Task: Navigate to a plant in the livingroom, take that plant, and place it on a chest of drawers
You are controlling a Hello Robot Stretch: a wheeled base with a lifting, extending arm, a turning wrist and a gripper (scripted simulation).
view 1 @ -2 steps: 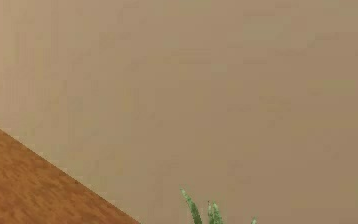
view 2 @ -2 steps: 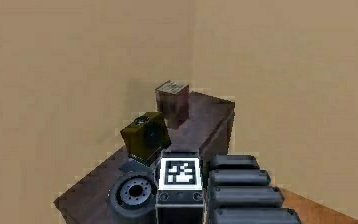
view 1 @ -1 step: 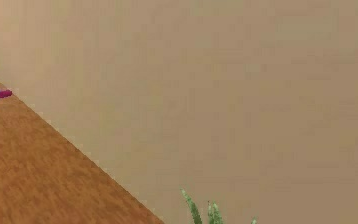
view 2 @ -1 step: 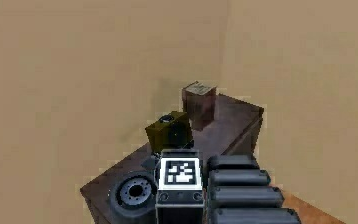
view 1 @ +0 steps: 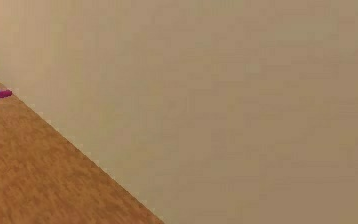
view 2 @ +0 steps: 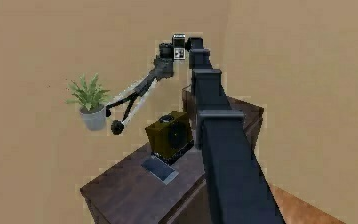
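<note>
Evidently gripper [view 2: 113, 116] holds plant [view 2: 89, 97] at nine o'clock, clear of dark cabinet [view 2: 117, 190] half-hidden by arm [view 2: 223, 140]; grip state unreadable.

A plain beige wall [view 1: 217, 90] meets a brown wooden floor [view 1: 37, 170].

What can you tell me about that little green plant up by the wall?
The plant is small, with thin green leaves fanning up and out from a white pot. It is upright. It hangs in the air at the far end of the pincer, which holds it. A beige wall is behind it, and it is higher than the dark wooden chest and clear of its top.
</note>
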